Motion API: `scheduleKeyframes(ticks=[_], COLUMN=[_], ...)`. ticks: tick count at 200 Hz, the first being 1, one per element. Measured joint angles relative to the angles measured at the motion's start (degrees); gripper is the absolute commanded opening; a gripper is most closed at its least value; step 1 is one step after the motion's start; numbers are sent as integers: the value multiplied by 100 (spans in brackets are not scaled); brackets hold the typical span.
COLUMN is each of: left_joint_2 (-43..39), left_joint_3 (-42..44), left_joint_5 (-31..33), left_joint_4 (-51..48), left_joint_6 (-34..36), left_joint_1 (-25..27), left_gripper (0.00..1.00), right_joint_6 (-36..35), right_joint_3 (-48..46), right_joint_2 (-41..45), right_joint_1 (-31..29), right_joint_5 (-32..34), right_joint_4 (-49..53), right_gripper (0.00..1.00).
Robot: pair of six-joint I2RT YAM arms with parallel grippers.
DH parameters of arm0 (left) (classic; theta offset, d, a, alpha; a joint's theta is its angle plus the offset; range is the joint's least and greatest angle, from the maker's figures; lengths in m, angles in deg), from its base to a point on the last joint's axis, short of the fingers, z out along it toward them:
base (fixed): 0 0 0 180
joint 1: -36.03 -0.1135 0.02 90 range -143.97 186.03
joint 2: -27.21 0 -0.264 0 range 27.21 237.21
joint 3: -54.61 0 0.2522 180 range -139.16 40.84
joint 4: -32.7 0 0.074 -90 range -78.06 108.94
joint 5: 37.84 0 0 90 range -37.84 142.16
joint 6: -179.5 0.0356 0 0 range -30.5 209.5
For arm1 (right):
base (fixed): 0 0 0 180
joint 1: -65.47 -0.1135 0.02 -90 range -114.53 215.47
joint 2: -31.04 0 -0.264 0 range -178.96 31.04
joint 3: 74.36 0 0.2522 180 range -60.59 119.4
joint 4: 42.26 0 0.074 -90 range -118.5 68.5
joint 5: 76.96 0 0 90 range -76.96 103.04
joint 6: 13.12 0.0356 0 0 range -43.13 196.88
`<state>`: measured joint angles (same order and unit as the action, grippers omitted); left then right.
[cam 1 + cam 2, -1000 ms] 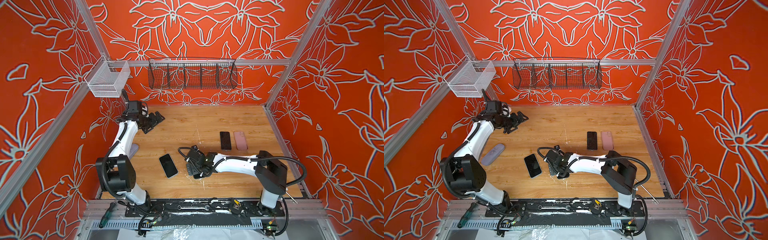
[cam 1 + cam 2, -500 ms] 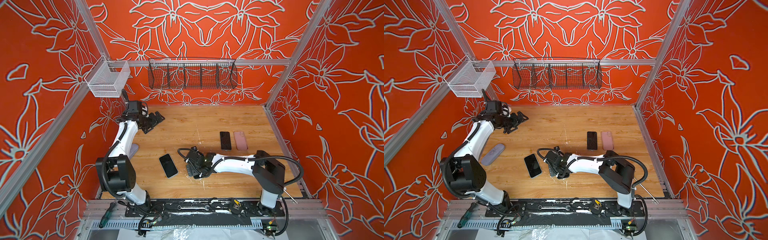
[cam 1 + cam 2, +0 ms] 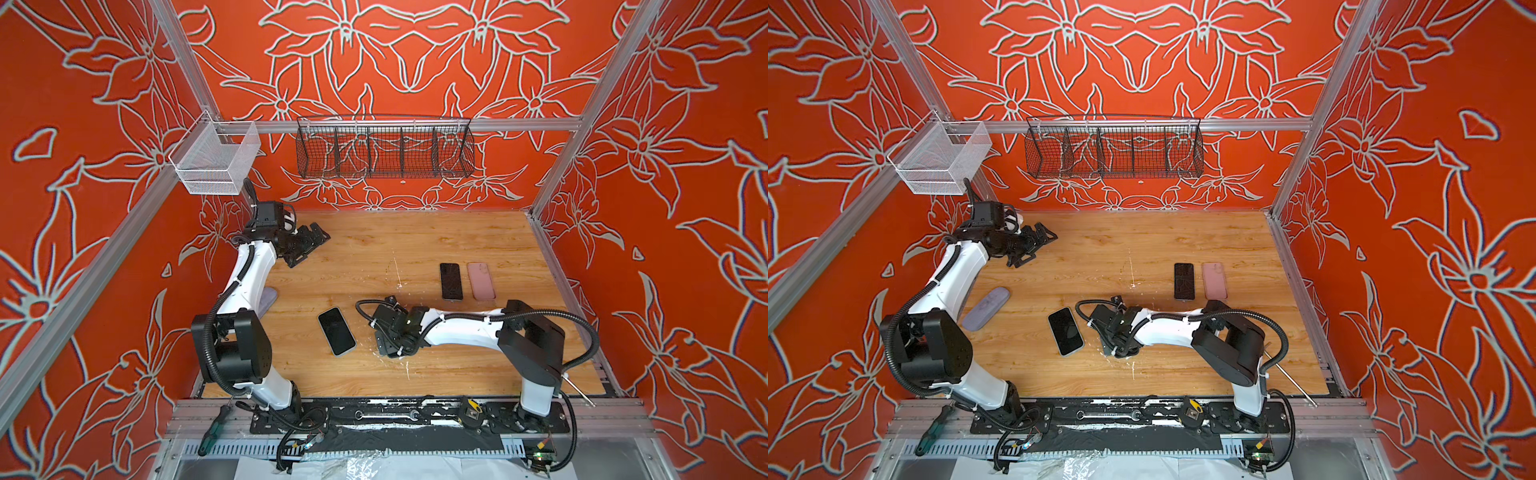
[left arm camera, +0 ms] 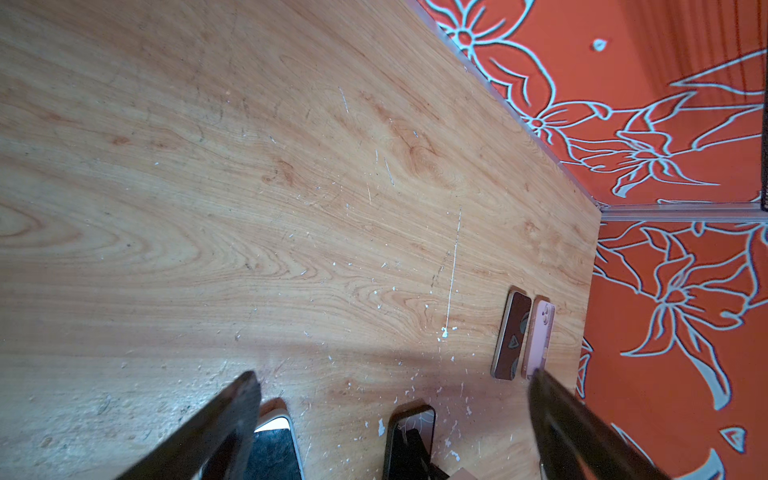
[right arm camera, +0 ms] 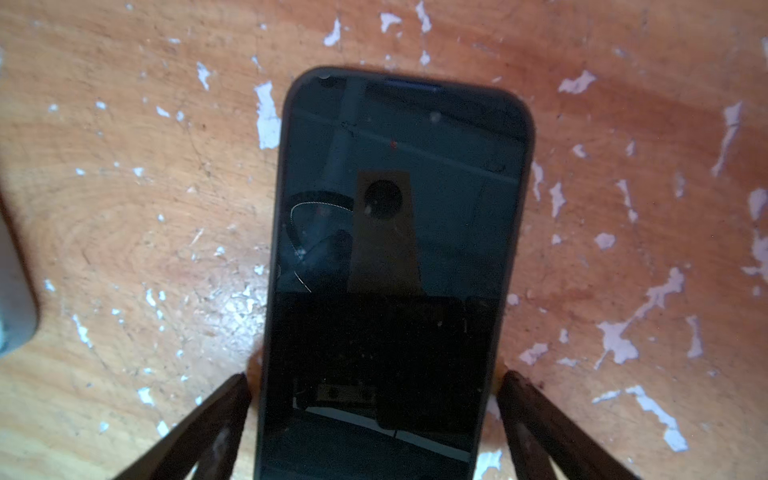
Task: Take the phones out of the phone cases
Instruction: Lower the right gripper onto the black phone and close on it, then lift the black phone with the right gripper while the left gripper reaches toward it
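right tool straddles a dark phone, not clamped

the right tool (image 5: 374, 380) is down at the desk (image 3: 415, 241), front of centre. its fingers (image 5: 216, 415) are apart, one on each side of a dark phone (image 5: 395, 249). a thin strip of wood shows between each finger and the phone's edge, so nothing is clamped. the phone lies flat and screen up. the glass is unlit and mirrors the wrist camera above it. it has a dark rim, and i cannot tell whether that rim is a case. in both top views the tool hides this phone.

just beside it, towards the left arm, lies a second phone in a pale case (image 3: 336, 331). it is screen up, askew and untouched.

the left tool (image 3: 311, 247) hangs above the back left corner of the desk with its fingers spread wide and nothing between them.

near the right edge a black phone (image 3: 451, 281) and a pink phone back (image 3: 481, 280) lie side by side, almost touching. the pink one shows camera holes in the left wrist view, but any maker's mark is too small to read. a lavender case (image 3: 985, 308) lies by the left arm.

a spanner (image 3: 384, 414) rests on the front rail, and any lettering on it is too small to tell.
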<state>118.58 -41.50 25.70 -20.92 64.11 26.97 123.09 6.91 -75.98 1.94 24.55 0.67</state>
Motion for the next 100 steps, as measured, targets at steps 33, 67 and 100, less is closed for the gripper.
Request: scheduleKeyframes(ticks=[33,67,100], left_joint_2=[4,9,28], left_joint_3=[0,2,39], left_joint_5=[-20,-42,-76], left_joint_4=[0,2,-2], left_joint_6=[0,-4,-17], left_joint_1=[0,0,0], left_gripper=[97,97,97], right_joint_6=[39,61,28], right_joint_3=[-11,-22,-114], right_joint_2=[0,2,57], right_joint_1=[2,0,0], right_joint_5=[15,11,11], right_joint_4=[7,-13,-127], right_gripper=[87,75,62])
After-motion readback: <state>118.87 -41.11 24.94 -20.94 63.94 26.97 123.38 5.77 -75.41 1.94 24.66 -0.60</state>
